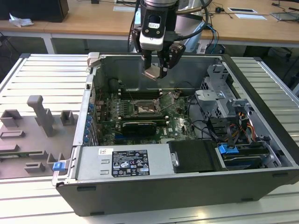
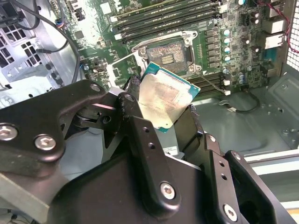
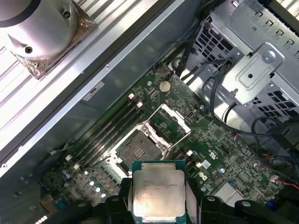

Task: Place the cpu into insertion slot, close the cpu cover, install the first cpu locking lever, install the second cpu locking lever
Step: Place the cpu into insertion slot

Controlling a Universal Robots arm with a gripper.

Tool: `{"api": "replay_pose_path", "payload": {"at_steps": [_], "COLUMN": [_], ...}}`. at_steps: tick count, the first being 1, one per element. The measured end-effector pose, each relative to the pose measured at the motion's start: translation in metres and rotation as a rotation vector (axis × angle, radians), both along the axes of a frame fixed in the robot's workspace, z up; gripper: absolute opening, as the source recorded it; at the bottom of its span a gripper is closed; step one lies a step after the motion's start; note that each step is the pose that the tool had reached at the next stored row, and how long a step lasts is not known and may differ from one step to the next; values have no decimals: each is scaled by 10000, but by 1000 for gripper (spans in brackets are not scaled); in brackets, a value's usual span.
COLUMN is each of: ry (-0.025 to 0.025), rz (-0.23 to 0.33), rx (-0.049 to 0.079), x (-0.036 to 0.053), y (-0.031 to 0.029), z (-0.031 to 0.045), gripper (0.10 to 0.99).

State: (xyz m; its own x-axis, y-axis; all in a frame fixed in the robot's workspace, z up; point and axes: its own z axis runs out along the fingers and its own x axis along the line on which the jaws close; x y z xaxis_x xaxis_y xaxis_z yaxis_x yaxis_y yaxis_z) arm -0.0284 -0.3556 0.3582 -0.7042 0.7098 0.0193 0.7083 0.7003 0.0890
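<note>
Gripper clamped on the cpu, centre frame, chip tilted. Insertion slot bare beyond it, cpu cover swung open alongside.

The gripped end of the cpu is hidden behind the fingers of the gripper, which is clamped on it.

The small flat square cpu, with a pale silvery-grey metal top and a green edge, is clamped tilted in the gripper, above the board. In the exterior view the dark square insertion slot, silvery-rimmed, lies uncovered at six o'clock from it. The thin silvery cpu cover stands raised just beside the slot.
</note>
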Motion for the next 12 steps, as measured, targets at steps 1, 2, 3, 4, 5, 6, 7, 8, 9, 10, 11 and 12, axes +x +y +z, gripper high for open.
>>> {"api": "replay_pose_path", "payload": {"at_steps": [1, 2, 3, 4, 5, 6, 7, 8, 9, 10, 11, 12], "ry": [-1, 0, -1, -1, -1, -1, 0, 0, -1, -1, 0, -1], "rz": [-58, -82, -111, -141, -171, -197, -225, -264, -288, -335, -380, -427], "rx": [0, 0, 0, 0, 0, 0, 0, 0, 1, 0, 0, 0], "x": [0, 0, 0, 0, 0, 0, 0, 0, 0, 0, 0, 0], "y": [0, 0, 0, 0, 0, 0, 0, 0, 0, 0, 0, 0], "z": [0, 0, 0, 0, 0, 0, 0, 0, 0, 0, 0, 0], "gripper": [541, 541, 541, 541, 541, 541, 541, 541, 541, 541, 541, 541]}}
